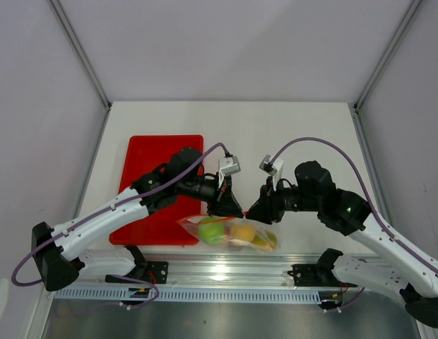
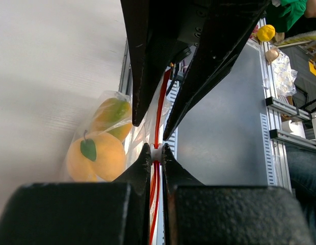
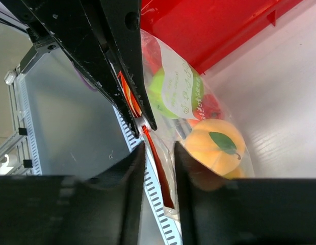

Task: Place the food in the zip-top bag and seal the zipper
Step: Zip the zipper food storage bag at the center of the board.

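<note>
Left gripper [image 2: 156,149]: fingertips pressed together, pinching the zipper [image 2: 158,109]. Right gripper [image 3: 158,148]: jaws narrowly spread, straddling the same strip. The zip-top bag [image 1: 256,227], holding the food [image 1: 212,231], sits at the near edge of the table [image 1: 297,134], beside the red tray [image 1: 159,159].

Clear bag [image 1: 232,224] sits at the worktop's near edge, roughly mid-way along. The food [image 1: 237,234] is all inside: green apple [image 1: 212,232], leafy orange [image 1: 241,233], yellow piece [image 1: 265,241]. Orange-red zipper [image 2: 157,120] is bent and partly open along its mouth.
</note>
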